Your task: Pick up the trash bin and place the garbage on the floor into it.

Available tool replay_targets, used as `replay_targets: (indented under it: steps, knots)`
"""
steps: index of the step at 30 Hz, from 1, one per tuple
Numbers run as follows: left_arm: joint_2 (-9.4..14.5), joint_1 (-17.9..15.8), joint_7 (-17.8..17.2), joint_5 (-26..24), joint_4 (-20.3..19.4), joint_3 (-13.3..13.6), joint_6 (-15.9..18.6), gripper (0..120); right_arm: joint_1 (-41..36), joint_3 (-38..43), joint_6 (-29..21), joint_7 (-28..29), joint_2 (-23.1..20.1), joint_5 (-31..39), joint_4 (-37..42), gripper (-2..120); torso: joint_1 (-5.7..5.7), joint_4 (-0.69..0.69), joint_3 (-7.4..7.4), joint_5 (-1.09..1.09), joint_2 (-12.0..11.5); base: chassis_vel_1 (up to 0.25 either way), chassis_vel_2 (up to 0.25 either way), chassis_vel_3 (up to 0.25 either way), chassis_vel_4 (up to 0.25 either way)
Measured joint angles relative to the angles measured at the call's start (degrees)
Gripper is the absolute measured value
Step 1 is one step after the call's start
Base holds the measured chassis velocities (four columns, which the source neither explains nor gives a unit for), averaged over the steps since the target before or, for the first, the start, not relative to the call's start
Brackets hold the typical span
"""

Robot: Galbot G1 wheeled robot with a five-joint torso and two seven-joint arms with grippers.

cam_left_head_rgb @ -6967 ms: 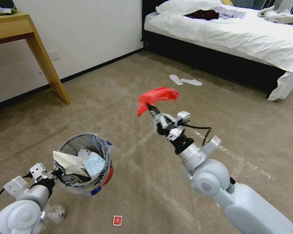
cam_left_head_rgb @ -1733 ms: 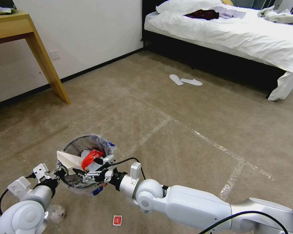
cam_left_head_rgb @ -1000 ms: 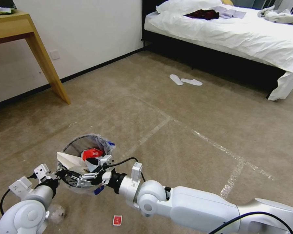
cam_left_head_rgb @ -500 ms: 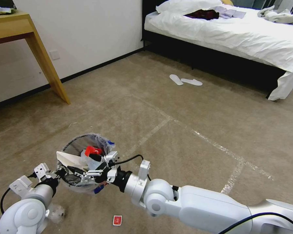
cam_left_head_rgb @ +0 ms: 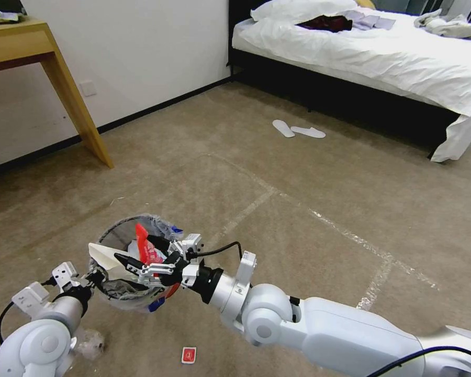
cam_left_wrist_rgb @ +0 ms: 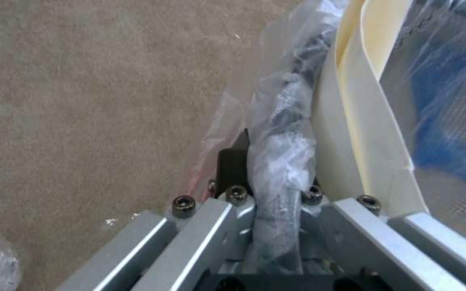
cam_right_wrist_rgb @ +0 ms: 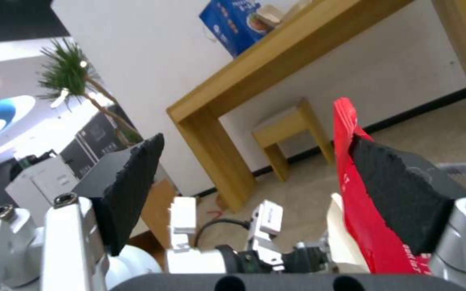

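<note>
Head view: the left gripper (cam_left_head_rgb: pixel 91 276) clamps the near rim of the bin (cam_left_head_rgb: pixel 121 230) and holds it off the floor (cam_left_head_rgb: pixel 298 173). The right gripper (cam_left_head_rgb: pixel 141 256) hangs over the bin's mouth with its fingers spread wide. A red wrapper (cam_left_head_rgb: pixel 145 247) stands upright against the far finger, above white paper (cam_left_head_rgb: pixel 105 255) already inside. On the carpet below lie a small red packet (cam_left_head_rgb: pixel 188 355) and a clear crumpled scrap (cam_left_head_rgb: pixel 91 344), both outside the bin.

Left wrist view: the left gripper (cam_left_wrist_rgb: pixel 279 202) is clenched on the bin's rim (cam_left_wrist_rgb: pixel 284 133), wrapped in its clear liner. A cream sheet (cam_left_wrist_rgb: pixel 360 133) leans just inside.

Right wrist view: the right gripper (cam_right_wrist_rgb: pixel 255 178) is released, its pads far apart. The wrapper (cam_right_wrist_rgb: pixel 354 194) lies flat against one pad (cam_right_wrist_rgb: pixel 400 190), seemingly stuck there.

The risk, as I judge it: if the wrapper clings to the pad, pulling the arm away could drag it back out and drop it on the carpet. The bin hangs by a thin wrapped rim, so a knock from the right arm could tilt it and spill what is inside.
</note>
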Motion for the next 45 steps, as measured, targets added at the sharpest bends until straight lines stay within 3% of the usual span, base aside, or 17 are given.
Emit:
replay_targets:
  steps: [26, 45]
  knots:
    - [-0.6, 0.2, 0.0, 0.0, -0.6, -0.3, 0.0, 1, 0.7, -2.9, 0.4, -0.1, 1.4, 1.0, 0.3, 82, 0.00, 0.00, 0.00, 0.00, 0.0, 0.000, 0.000, 0.000, 0.000]
    - [-1.3, 0.3, 0.1, 0.2, -1.5, 0.0, -0.1, 1, 1.1, -6.0, 0.0, 1.9, 2.0, -0.7, -7.2, 82, 0.00, 0.00, 0.00, 0.00, 0.0, 0.000, 0.000, 0.000, 0.000]
